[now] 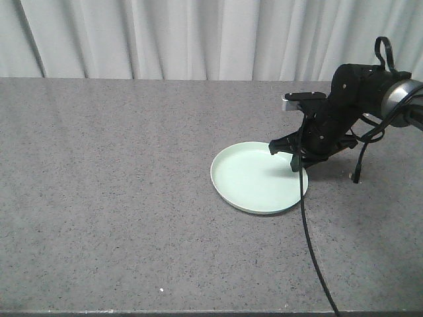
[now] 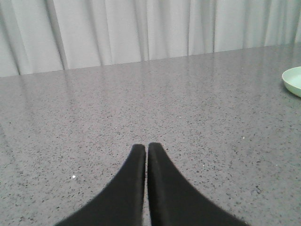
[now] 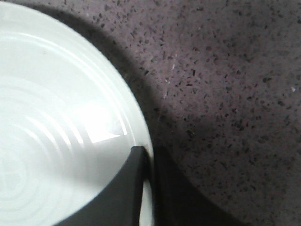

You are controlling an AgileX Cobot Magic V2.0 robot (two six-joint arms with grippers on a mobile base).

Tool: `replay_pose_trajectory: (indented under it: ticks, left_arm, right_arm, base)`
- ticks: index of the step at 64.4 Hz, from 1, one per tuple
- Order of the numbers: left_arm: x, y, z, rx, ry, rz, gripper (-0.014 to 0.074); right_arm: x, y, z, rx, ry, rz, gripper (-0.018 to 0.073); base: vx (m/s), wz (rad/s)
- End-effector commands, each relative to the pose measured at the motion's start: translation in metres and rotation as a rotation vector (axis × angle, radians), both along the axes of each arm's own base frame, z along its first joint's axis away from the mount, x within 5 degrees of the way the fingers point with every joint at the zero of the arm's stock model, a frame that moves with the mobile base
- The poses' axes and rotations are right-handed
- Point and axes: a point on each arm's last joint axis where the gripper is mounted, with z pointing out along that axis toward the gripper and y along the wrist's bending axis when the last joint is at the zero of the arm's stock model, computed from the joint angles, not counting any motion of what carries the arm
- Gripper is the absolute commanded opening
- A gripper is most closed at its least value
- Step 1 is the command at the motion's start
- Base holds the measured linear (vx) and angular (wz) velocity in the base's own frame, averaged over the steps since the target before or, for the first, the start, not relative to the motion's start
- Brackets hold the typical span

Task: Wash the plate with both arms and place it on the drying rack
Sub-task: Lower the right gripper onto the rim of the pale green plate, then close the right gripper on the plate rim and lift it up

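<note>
Looking across the grey speckled bench (image 1: 99,198), we find the plate (image 1: 254,178) lying flat on it, right of the middle and nearer the right edge than the left, about halfway between the far edge and the near one. The right arm (image 1: 357,89) reaches in from the right edge and bends down to the plate's right side. There the right gripper (image 1: 291,158) meets the rim.

From the right wrist view we see the plate (image 3: 56,117) close up, pale mint with faint rings and a bright glare patch. The right gripper (image 3: 149,153) is clenched on the rim. One finger lies over the inside of the plate, the other on the outside above the bench, with only a thin strip of rim showing between them.

A black cable (image 1: 307,224) hangs from that arm and runs across the plate's right edge toward the near edge of the bench.

The left gripper (image 2: 146,146) hangs over bare bench, its two fingers pressed together with nothing between them. The plate (image 2: 292,80) shows well apart from it, at the right border of that view. A pale curtain (image 1: 198,39) hangs behind the far edge.
</note>
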Motion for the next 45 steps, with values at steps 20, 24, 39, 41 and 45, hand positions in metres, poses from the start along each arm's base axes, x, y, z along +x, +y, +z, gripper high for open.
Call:
replay_pose_trajectory:
  ticks: [20, 24, 39, 41, 45]
  left_arm:
    - [0.0, 0.0, -0.002, -0.02, -0.06, 0.004, 0.0004]
    - [0.0, 0.0, -0.002, -0.02, -0.06, 0.004, 0.0004]
    - [0.0, 0.0, -0.002, -0.02, -0.06, 0.004, 0.0004]
    - [0.0, 0.0, -0.002, -0.02, -0.06, 0.004, 0.0004]
    - [0.0, 0.0, -0.002, -0.02, -0.06, 0.004, 0.0004]
  right_arm:
    - [-0.014, -0.006, 0.08, 0.02, -0.227, -0.005, -0.0006]
    - [-0.02, -0.007, 0.096, 0.021, -0.265, 0.004, -0.0006]
    - [-0.064, -0.012, 0.174, 0.052, -0.451, 0.019, -0.0003]
    - [-0.071, -0.012, 0.184, 0.06, -0.478, 0.018, -0.0003]
    - [-0.085, -0.014, 0.202, 0.07, -0.525, 0.019, -0.0003]
  base:
    - [0.0, 0.0]
    - [0.0, 0.0]
    - [0.0, 0.0]
    - [0.0, 0.0]
    - [0.0, 0.0]
